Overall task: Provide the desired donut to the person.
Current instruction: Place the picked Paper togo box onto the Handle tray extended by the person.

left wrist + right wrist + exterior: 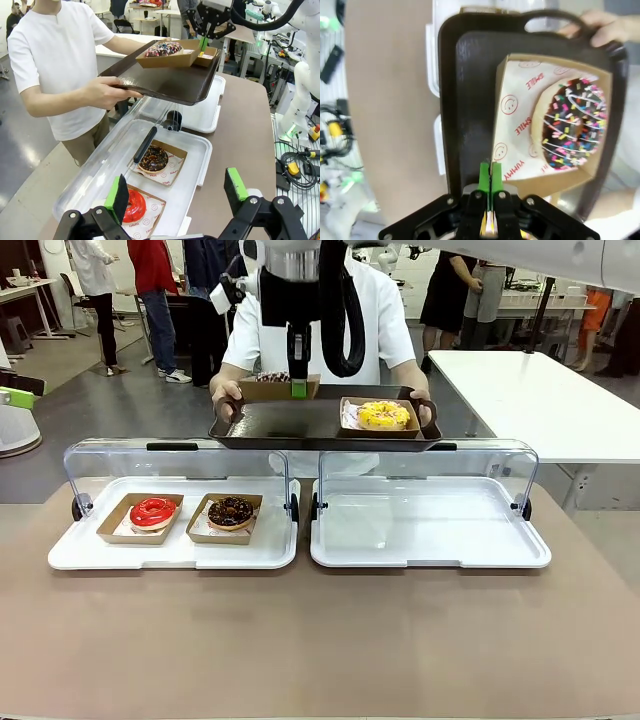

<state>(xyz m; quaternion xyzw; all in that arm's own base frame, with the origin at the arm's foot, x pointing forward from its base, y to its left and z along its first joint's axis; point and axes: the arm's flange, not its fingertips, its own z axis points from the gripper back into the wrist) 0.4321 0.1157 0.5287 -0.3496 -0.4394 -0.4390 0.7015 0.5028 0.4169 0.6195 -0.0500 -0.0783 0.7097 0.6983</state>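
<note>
In the upper middle of the front view we saw the person in a plain white short-sleeved shirt (385, 325) holding a dark brown plastic serving tray (290, 425) by its handles with both hands, level above the far edge of the table. Above that tray, toward its left, hung a brown cardboard tray carrying a chocolate donut with coloured sprinkles (572, 125), and the right gripper (298, 388) came down from the top of the frame with its green pads clenched on the near wall of that cardboard tray; in the right wrist view the pads met on the cardboard edge at the bottom centre. At the right of the serving tray rested a second cardboard tray with a yellow-iced donut (384, 415). Lower in the front view, two white display trays with clear hinged lids (425, 545) lay side by side on the tan table (320, 650), lids raised. The left one held a red-glazed donut (152, 512) and, just beside it on the right, a dark chocolate donut (231, 511), each in its own cardboard tray. In the left wrist view the left gripper (177, 192) hung above the red donut with its jaws released and spread wide, holding nothing.
</note>
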